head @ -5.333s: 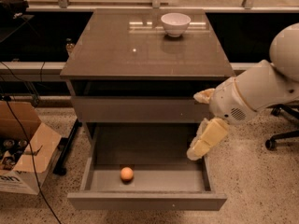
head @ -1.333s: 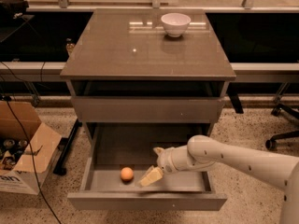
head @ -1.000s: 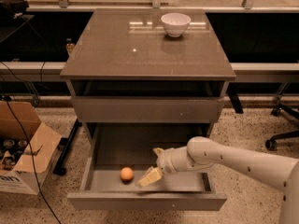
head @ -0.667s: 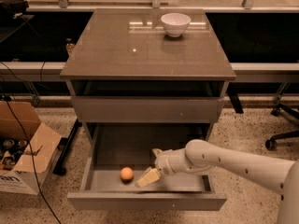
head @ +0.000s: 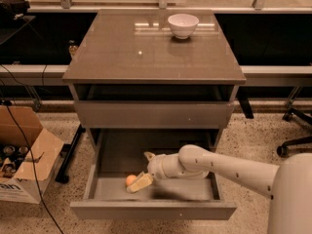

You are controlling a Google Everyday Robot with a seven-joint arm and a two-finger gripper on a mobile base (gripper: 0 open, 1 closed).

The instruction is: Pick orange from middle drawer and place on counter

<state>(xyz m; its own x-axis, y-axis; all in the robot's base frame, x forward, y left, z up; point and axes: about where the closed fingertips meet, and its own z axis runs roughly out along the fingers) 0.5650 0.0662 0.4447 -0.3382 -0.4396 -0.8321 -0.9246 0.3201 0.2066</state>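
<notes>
The orange (head: 129,180) lies on the grey floor of the middle drawer (head: 151,210), left of that drawer's centre and nearer its front wall than its back wall. The drawer is pulled well out, so its floor and side walls show from above.

The gripper (head: 138,172) is down inside the drawer, at the orange's right side. Its two cream fingers are spread apart and hold nothing. One finger (head: 140,183) slants down to the drawer floor right against the orange and covers the fruit's lower right edge. The other finger points up toward the back of the drawer, clear of the fruit. Whether the lower finger presses on the orange or only overlaps it cannot be told. The white arm (head: 229,167) reaches in over the drawer's right wall and crosses the right half of the drawer floor.

Directly above the open drawer sits a closed grey drawer front (head: 153,114) of like width, with a dark open slot over it. Higher up is the counter (head: 146,52), glossy grey-brown and reflecting lights. A white bowl (head: 183,25) stands upright on it, toward the far edge and right of the drawer's centre line.

Left of the drawer an open cardboard box (head: 44,152) stands on the speckled floor (head: 253,140). Right of the drawer, well apart, a black chair base (head: 295,140) shows at the frame's edge.
</notes>
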